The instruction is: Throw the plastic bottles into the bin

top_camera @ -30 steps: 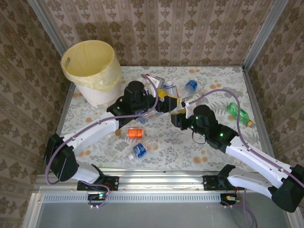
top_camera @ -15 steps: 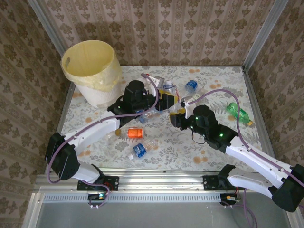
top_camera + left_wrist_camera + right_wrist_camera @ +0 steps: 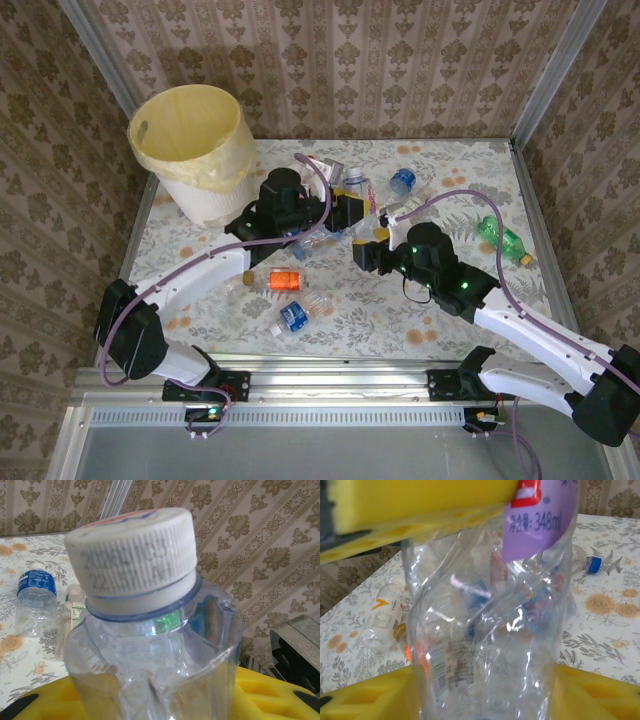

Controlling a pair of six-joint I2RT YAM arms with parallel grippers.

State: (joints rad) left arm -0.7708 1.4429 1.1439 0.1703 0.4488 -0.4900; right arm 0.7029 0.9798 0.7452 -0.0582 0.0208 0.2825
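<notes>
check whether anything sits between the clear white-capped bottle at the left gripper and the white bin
Nothing visible lies between the clear plastic white-capped bottle and the round white yellow-lined bin; the left gripper has its yellow pads either side of the bottle.

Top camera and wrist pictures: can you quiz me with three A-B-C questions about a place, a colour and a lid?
1. Where does the round white bin with the yellow bag stand? A near right corner; B far left corner; C middle.
2. What colour is the plastic bottle lying alone by the right edge of the table? A green; B black; C pink.
3. The clear plastic bottle in the left wrist view has its white ribbed cap: A missing; B beside it; C on.
Answers: B, it stands far left; A, its body is green; C, the cap covers the neck.
</notes>
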